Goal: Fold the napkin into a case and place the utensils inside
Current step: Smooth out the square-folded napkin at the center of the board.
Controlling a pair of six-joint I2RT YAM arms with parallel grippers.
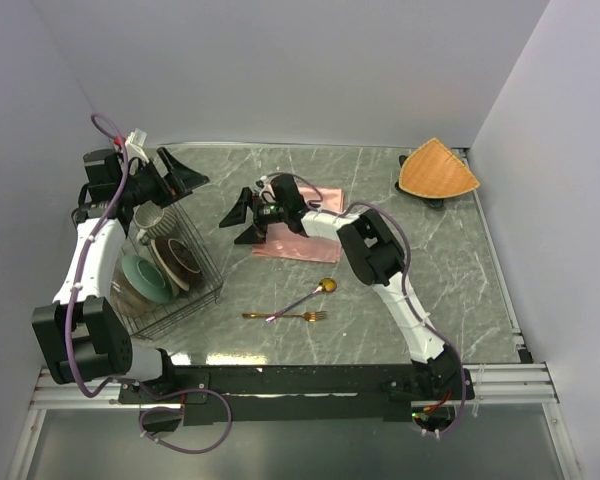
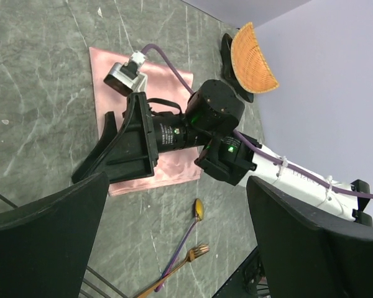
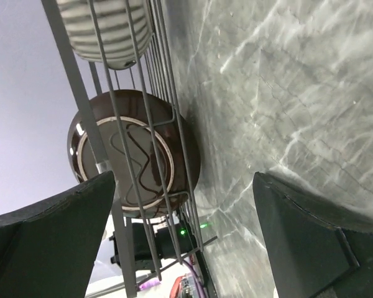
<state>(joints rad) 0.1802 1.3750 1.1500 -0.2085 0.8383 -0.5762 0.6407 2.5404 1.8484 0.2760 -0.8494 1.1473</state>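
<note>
Both hands are wide open and hold nothing. The right gripper (image 1: 232, 228) is at the napkin's (image 1: 295, 246) left edge, I'd guess moving to pinch the cloth for the first fold. The napkin lies flat mid-table, no case yet. The spoon (image 1: 323, 288) and fork (image 1: 292, 316) wait just in front of it, handles crossed. The left gripper (image 1: 180, 186) hovers over the dish rack (image 1: 198, 300), probably parked clear.

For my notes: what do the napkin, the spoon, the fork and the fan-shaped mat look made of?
Napkin: thin salmon-pink cloth, matte, lying soft and flat. Spoon: polished gold metal, bright glint on bowl, handle purplish. Fork: gold metal, probably the same. Mat: orange-tan woven fibre, ribbed; possibly wicker.
</note>
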